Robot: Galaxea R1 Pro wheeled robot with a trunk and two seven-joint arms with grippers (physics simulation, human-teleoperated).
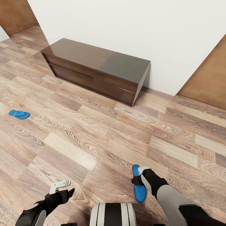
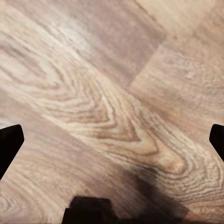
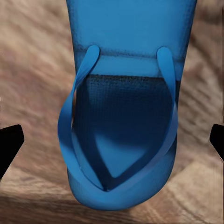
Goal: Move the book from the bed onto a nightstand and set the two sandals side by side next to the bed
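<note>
A wood-plank floor (image 1: 103, 138) fills most of the head view, seen from above. Against a white wall (image 1: 135, 28) stands a long, low, dark brown wooden bench (image 1: 97, 69) with a glossy top. Brown wood panels (image 1: 207, 84) flank the wall on both sides.

The right gripper (image 1: 139, 179) hangs low near the bottom of the view and carries a bright blue sandal (image 1: 138, 188). The sandal hangs lengthwise along the gripper, just above the floor. In the right wrist view the sandal (image 3: 123, 112) is seen from close up, with its V-shaped strap facing the camera. The dark fingertips (image 3: 9, 144) show at both edges, wide of the sole, so I cannot tell how the jaws grip it.

The left gripper (image 1: 61, 185) hovers low over bare floor with nothing in it. Its fingers appear spread apart in the left wrist view, where each dark tip (image 2: 9, 142) sits at an outer edge above the floor planks (image 2: 112, 102).

A second blue sandal (image 1: 18, 114) lies flat on the floor far to the left, well apart from both grippers and the bench, with open floor around it.
</note>
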